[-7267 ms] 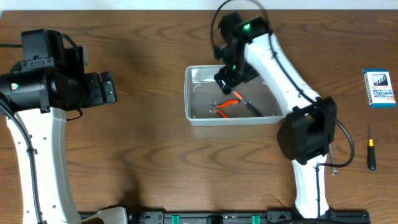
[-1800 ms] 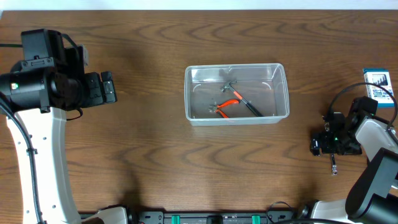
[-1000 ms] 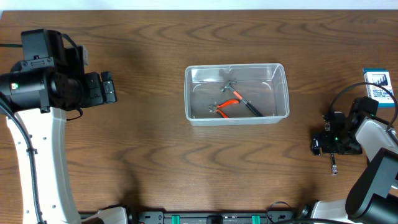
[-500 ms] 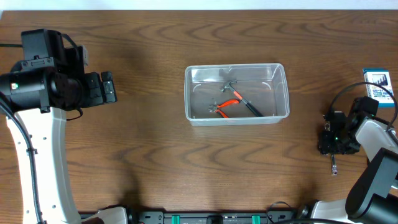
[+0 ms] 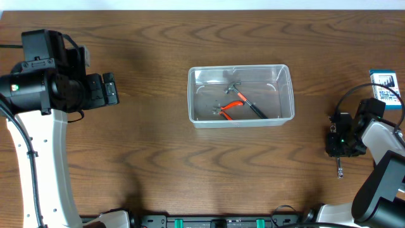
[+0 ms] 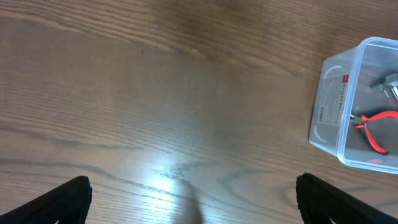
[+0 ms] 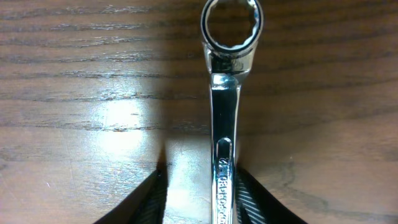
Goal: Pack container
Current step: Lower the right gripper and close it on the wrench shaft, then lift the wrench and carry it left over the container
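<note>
Now my right claw (image 7: 205,193) is loose around the wrench (image 7: 222,124) near the worktop's (image 5: 158,164) right edge; the tub (image 5: 191,95) sits mid-worktop. Thin and shiny, the wrench could slip when I squeeze.

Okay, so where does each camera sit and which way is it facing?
Overhead: above the table, looking straight down; left gripper and right gripper both show.
Left wrist: behind the left gripper, facing down across the table toward the container; its fingers at the bottom corners.
Right wrist: low, facing down at a wrench between its fingers.
Shared: overhead and left wrist both show the container.
</note>
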Robot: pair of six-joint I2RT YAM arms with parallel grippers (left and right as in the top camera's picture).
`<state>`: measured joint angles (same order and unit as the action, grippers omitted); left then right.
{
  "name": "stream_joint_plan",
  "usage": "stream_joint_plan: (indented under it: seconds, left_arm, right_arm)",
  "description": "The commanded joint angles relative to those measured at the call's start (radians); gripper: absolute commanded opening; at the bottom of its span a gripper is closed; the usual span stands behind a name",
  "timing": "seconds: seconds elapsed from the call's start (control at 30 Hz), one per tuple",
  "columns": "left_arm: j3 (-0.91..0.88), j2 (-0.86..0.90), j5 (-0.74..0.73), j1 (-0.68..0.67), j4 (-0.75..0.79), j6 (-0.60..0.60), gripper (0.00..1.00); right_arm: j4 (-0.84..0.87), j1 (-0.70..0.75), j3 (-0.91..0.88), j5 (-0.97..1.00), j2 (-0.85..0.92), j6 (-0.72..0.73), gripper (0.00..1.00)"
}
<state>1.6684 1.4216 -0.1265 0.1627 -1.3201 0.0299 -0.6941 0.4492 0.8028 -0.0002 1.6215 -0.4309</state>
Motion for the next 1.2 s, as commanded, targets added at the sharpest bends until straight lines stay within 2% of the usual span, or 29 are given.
stream_joint_plan:
  seconds: [0.0,0.37,0.53,0.8,1.17]
  left_arm:
    - [0.018,0.003,0.008,0.005,-0.003,0.0,0.98]
    - [0.018,0.003,0.008,0.005,-0.003,0.0,0.98]
    - [0.018,0.003,0.008,0.005,-0.003,0.0,0.98]
    - [0.018,0.003,0.008,0.005,-0.003,0.0,0.98]
    - [0.018,0.003,0.008,0.005,-0.003,0.0,0.98]
  right_arm:
    - [0.002,0.01,-0.009,0.011,0.0,0.004,0.35]
    - [0.003,0.01,-0.006,0.011,0.0,0.008,0.21]
    - [0.003,0.01,-0.004,0.011,0.0,0.012,0.22]
    - [0.002,0.01,0.014,0.011,0.0,0.027,0.15]
    - [0.002,0.008,0.042,0.011,0.0,0.027,0.13]
